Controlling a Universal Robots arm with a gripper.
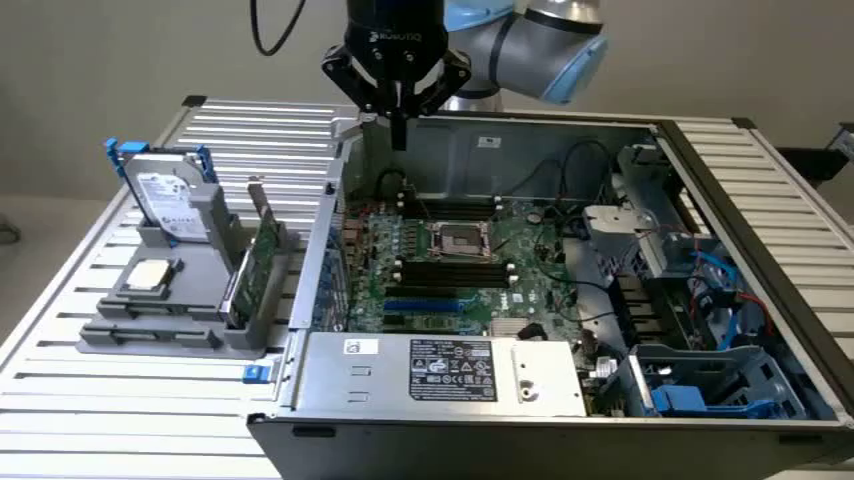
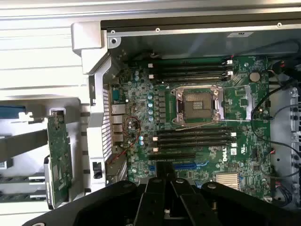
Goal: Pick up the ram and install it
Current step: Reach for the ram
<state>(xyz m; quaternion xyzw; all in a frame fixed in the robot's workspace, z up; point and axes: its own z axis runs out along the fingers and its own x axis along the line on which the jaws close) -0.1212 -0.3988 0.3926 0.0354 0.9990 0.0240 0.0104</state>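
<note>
The gripper (image 2: 165, 182) shows as black fingers pressed together with nothing between them, hanging over the green motherboard (image 2: 254, 155) inside the open computer case (image 2: 188, 44). Near the centre of the frame sits the metal-framed processor socket (image 2: 197, 104), flanked by two banks of black memory slots (image 2: 188, 70). A blue slot (image 2: 188, 165) lies just beside the fingers. Outside the case wall, a green circuit board (image 2: 59, 160) stands on edge in a grey holder (image 2: 19, 141).

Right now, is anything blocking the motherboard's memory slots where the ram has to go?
Nothing visible does. The black memory slots on either side of the CPU socket lie bare, with no cable across them. The gripper, shut and empty, hangs above the case, clear of them.
</note>
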